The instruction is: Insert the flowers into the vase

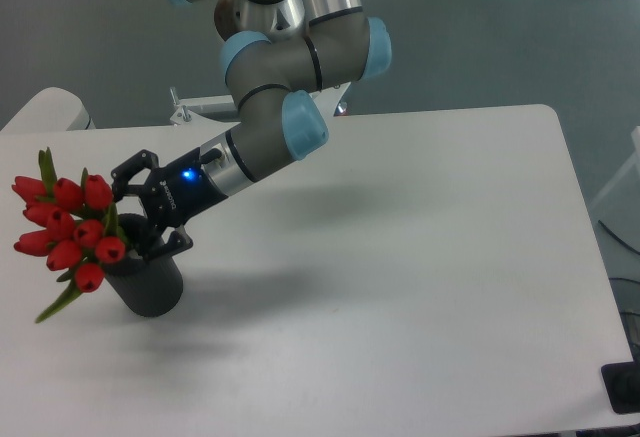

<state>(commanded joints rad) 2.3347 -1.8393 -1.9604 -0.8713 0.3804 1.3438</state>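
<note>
Near the table's [420, 257] left edge, your red tulip bunch [72, 232] sits with its stems down in the black vase [148, 282], buds leaning out to the left over the rim. You can judge insertion essentially done. Your gripper [147, 210] hangs just beside the vase mouth, fingers spread and holding nothing; only retreat remains.

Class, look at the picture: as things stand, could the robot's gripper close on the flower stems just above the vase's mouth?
Probably yes. The gripper sits open right beside the flowers, which lean out of the vase; nothing stands between them. The stems themselves are hidden, though, so it's unclear.
</note>
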